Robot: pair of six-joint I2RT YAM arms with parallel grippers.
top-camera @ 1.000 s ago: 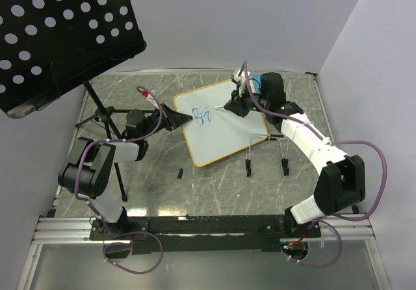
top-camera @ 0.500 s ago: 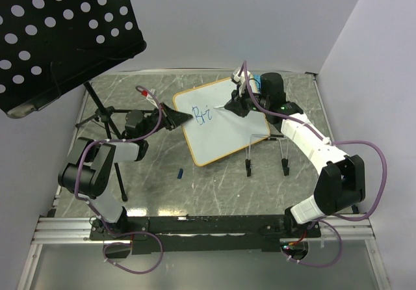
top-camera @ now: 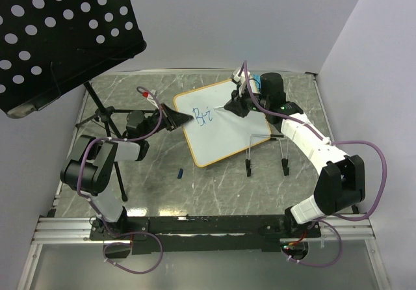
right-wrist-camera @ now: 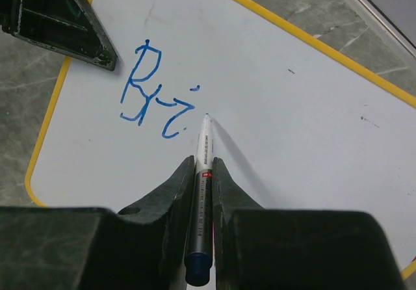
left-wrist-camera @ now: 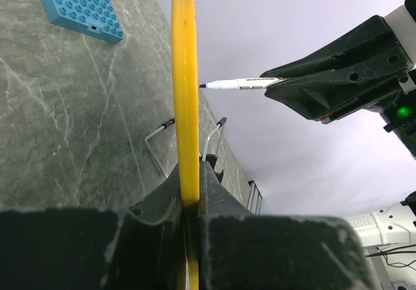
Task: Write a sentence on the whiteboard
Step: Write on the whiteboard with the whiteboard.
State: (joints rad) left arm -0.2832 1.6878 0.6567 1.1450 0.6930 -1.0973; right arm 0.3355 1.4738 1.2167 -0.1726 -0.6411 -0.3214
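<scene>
barely anything shifts from a second ago: both arms keep their place and the writing reads the same. left gripper (left-wrist-camera: 190, 184) pinches the yellow-orange rim of the glossy white rectangular whiteboard (top-camera: 227, 131), which sits mid-way across the grey marble tabletop (top-camera: 162, 192). right gripper (right-wrist-camera: 203, 166) is clamped on a slim white blue-capped marker (right-wrist-camera: 202, 144), tip at the board just right of the blue handwritten sentence (right-wrist-camera: 156, 92), so far "bri".

Blue handwritten "Bri" (right-wrist-camera: 153, 100) on whiteboard (right-wrist-camera: 292, 153)
</scene>
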